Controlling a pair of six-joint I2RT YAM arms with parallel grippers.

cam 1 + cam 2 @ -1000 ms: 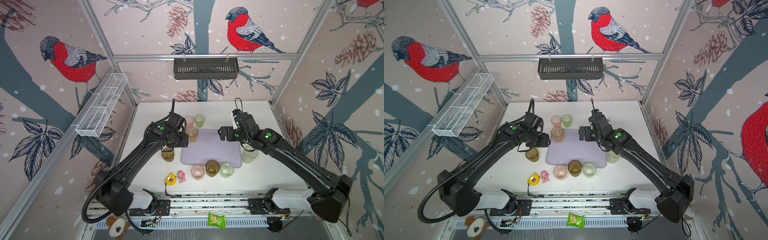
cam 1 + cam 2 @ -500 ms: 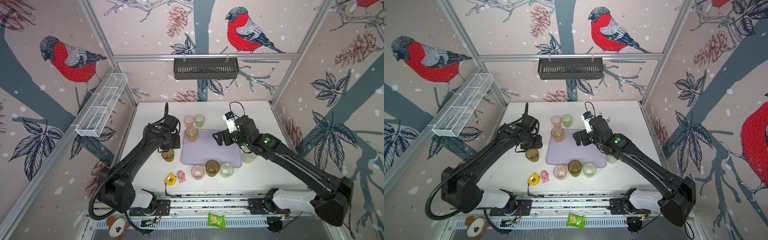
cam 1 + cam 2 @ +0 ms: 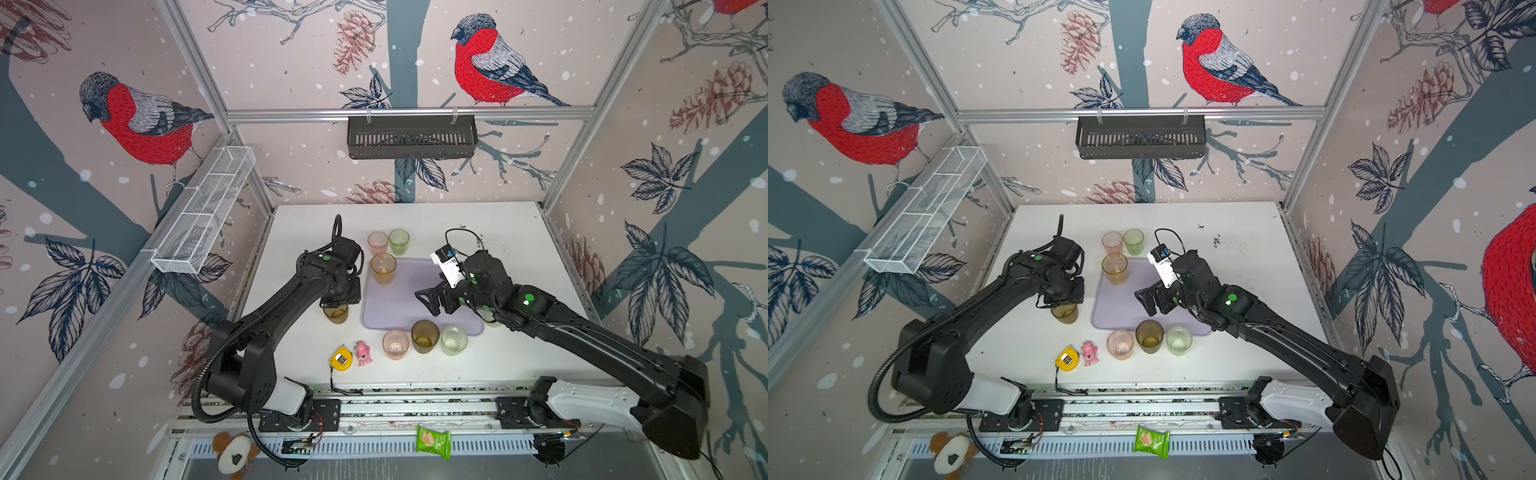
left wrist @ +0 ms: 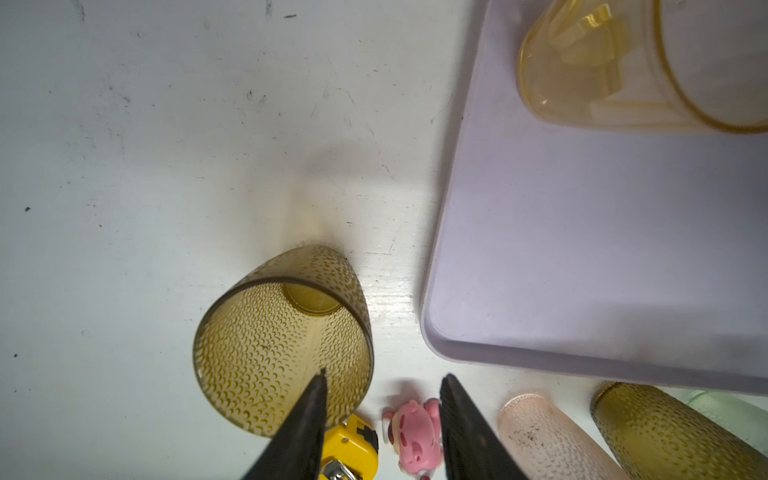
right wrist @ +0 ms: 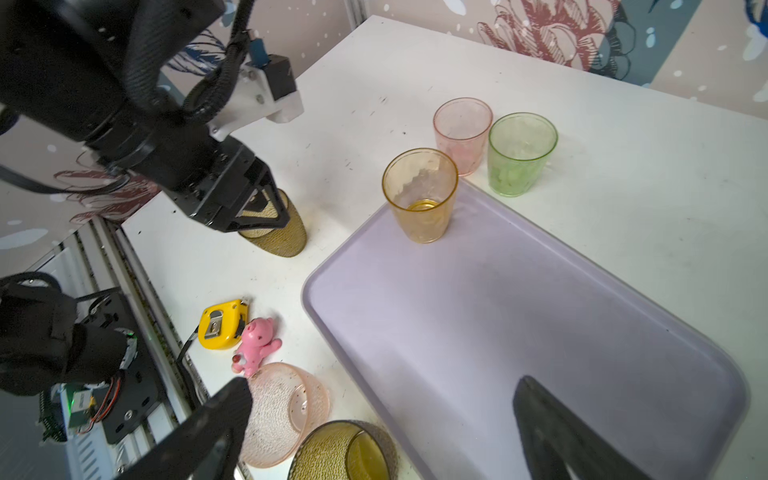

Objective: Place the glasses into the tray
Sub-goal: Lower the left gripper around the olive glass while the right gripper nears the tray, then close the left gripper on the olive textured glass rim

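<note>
Left tool (image 4: 383, 376) is hanging over the left brown glass (image 4: 282, 345), released. One finger (image 4: 309, 411) is over the opening and the other is out to the side, both still above the rim, with a gap showing on the outer side. That glass is standing upright on the surface (image 3: 478, 224), just beside the tray's (image 3: 390, 311) left edge, not in it.

Right tool (image 5: 384, 384) is hovering over the tray's middle, spread wide and gripping nothing.

The amber glass (image 3: 383, 268) is standing upright in the tray's far-left corner, close to both rims. The rest of the tray floor is showing bare.

The far pink glass (image 3: 377, 242) and far green glass (image 3: 399, 241) are standing side by side on the surface, just past the far rim. The near pink glass (image 3: 395, 344), near brown glass (image 3: 425, 336) and near green glass (image 3: 454, 340) are lining up just beside the near rim.

The yellow tape measure (image 3: 341, 359) and pink toy (image 3: 363, 353) are lying near the front, left of that row, narrowing the lane between the left brown glass and the near row.
</note>
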